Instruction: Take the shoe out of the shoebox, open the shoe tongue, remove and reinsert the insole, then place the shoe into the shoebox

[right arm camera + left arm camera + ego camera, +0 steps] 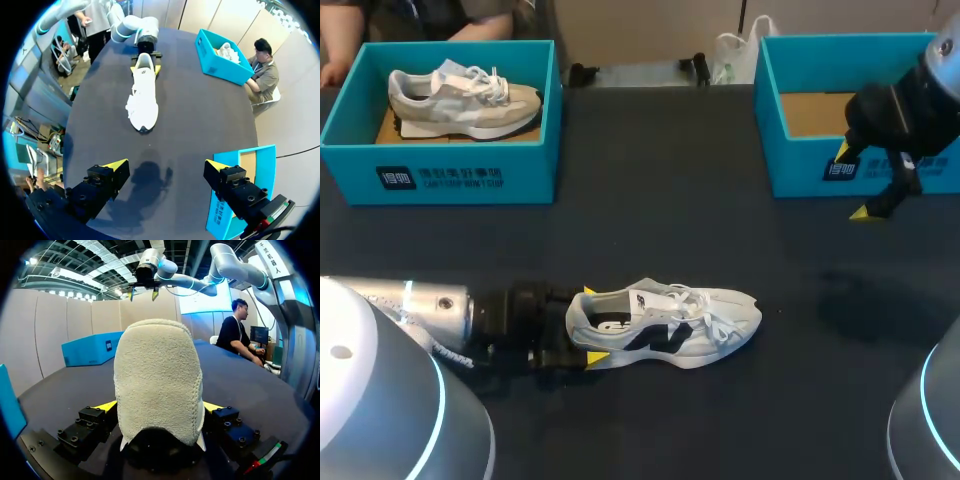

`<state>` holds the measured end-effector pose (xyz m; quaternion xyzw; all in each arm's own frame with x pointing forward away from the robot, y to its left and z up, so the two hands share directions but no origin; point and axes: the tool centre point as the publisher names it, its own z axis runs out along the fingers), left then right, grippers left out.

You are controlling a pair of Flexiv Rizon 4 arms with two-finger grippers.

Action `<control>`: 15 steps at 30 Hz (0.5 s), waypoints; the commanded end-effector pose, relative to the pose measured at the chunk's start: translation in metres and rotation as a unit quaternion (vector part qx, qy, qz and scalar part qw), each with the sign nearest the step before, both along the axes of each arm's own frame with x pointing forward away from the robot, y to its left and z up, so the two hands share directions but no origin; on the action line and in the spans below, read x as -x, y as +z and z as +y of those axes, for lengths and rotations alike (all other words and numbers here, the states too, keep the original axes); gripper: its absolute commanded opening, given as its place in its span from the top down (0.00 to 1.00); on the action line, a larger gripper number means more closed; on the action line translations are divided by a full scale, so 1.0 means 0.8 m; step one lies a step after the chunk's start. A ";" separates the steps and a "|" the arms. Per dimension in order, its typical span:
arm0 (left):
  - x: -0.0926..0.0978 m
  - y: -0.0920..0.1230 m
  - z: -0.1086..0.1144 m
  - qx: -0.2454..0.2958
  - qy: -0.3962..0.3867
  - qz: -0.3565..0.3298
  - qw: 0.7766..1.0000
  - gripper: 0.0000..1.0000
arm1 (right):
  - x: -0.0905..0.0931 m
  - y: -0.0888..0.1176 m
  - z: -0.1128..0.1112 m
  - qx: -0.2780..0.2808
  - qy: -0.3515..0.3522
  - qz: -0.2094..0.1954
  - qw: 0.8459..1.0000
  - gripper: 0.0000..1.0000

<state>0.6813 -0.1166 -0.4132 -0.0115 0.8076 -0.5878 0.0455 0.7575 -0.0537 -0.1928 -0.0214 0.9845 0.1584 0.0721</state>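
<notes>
A white shoe (665, 325) with a black logo stands on its sole on the dark table, toe pointing right. My left gripper (593, 325) is open at its heel, one yellow tip on each side. In the left wrist view the fuzzy heel (157, 380) fills the space between the fingers (105, 406); I cannot tell whether they touch it. My right gripper (855, 182) hangs open and empty, high over the table by the right blue shoebox (800, 165), which shows only a cardboard floor. The right wrist view looks down past that gripper (165, 167) onto the shoe (142, 100).
A second blue box (450, 165) at the back left holds a grey-beige shoe (465, 95). A white plastic bag (735, 55) and small black items (585, 72) sit at the far edge. Bare table lies between the shoe and both boxes.
</notes>
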 end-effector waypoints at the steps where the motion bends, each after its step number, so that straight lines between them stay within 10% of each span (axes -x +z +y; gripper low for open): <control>1: -0.005 -0.008 -0.010 -0.006 -0.005 0.007 1.000 0.00 | 0.000 -0.001 0.000 0.001 0.000 0.000 1.000 0.00; 8: -0.004 -0.012 -0.010 -0.011 -0.007 0.015 1.000 1.00 | 0.000 -0.001 0.000 0.001 0.000 0.000 1.000 0.00; 15: -0.001 -0.009 -0.005 -0.016 -0.005 0.017 1.000 1.00 | 0.000 -0.001 0.000 0.001 0.000 0.000 1.000 0.00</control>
